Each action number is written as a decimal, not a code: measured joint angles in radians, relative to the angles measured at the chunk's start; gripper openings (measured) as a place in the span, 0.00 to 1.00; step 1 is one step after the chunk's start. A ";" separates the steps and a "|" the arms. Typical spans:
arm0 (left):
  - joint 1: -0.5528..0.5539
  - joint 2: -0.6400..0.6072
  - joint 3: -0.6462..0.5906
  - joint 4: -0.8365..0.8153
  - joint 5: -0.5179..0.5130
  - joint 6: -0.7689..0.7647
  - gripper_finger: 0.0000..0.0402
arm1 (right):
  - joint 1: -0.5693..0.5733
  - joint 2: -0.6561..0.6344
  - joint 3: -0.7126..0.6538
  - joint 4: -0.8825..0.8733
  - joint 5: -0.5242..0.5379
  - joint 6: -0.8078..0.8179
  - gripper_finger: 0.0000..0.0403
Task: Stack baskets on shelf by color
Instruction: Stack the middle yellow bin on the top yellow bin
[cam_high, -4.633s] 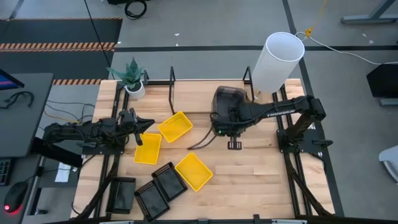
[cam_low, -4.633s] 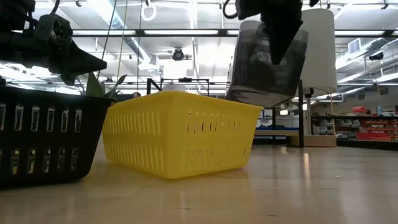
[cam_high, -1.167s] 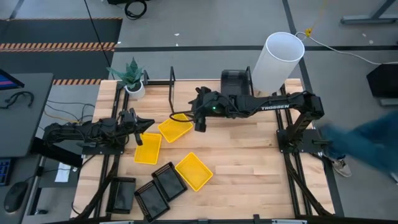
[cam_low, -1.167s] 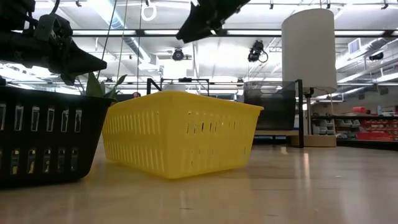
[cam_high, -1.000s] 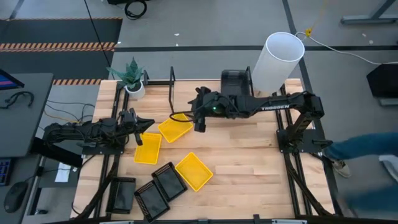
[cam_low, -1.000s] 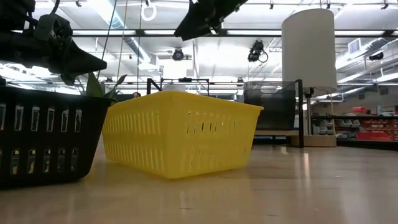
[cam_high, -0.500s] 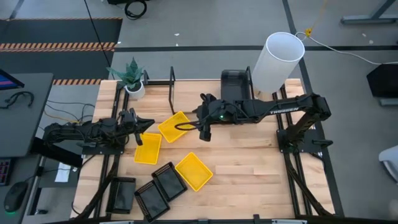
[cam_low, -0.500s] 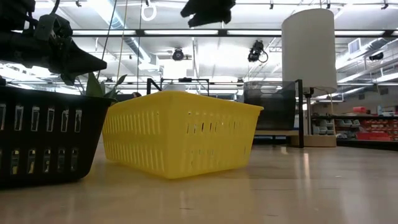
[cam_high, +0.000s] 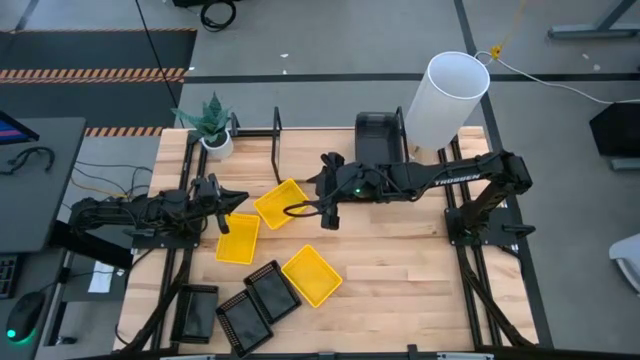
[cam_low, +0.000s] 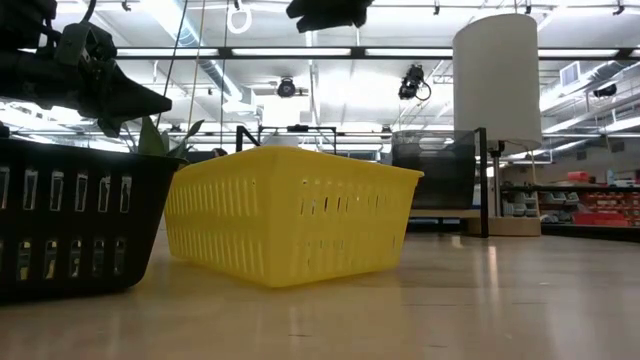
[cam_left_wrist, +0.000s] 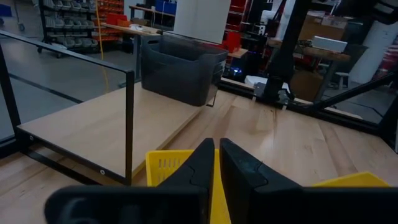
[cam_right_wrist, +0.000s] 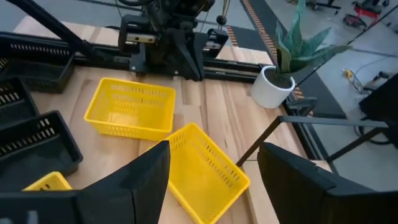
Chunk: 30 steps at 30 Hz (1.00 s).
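Observation:
Three yellow baskets lie on the table: one (cam_high: 281, 203) near the middle, one (cam_high: 238, 238) to its left and one (cam_high: 312, 275) nearer the front. Three black baskets (cam_high: 272, 292) sit at the near left. A smoky grey basket (cam_high: 377, 135) stands on the shelf (cam_high: 320, 155) at the back. My right gripper (cam_high: 330, 218) hangs open above the table, just right of the middle yellow basket (cam_right_wrist: 202, 171), touching nothing. My left gripper (cam_high: 235, 200) is shut and hovers above the left yellow basket (cam_left_wrist: 165, 167).
A tall white cylinder (cam_high: 445, 100) stands at the back right beside the shelf's black uprights. A potted plant (cam_high: 213, 125) is at the back left. Bare tabletop (cam_high: 400, 270) lies at the near right.
My right gripper has moved a little toward the table's far and left edges, to just right of the middle yellow basket, turning as it went and opening. The smoky grey basket is now on the shelf; the other baskets have stayed where they were.

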 joint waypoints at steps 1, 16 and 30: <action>0.000 0.000 0.000 0.000 0.000 -0.001 0.08 | 0.000 0.000 -0.005 0.013 0.000 -0.006 0.61; 0.000 0.000 0.000 0.000 0.000 0.000 0.08 | -0.053 -0.197 -0.314 0.256 0.000 0.022 0.52; 0.000 0.000 0.000 0.062 0.002 -0.152 0.09 | 0.013 -0.555 -0.729 0.485 0.000 0.103 0.51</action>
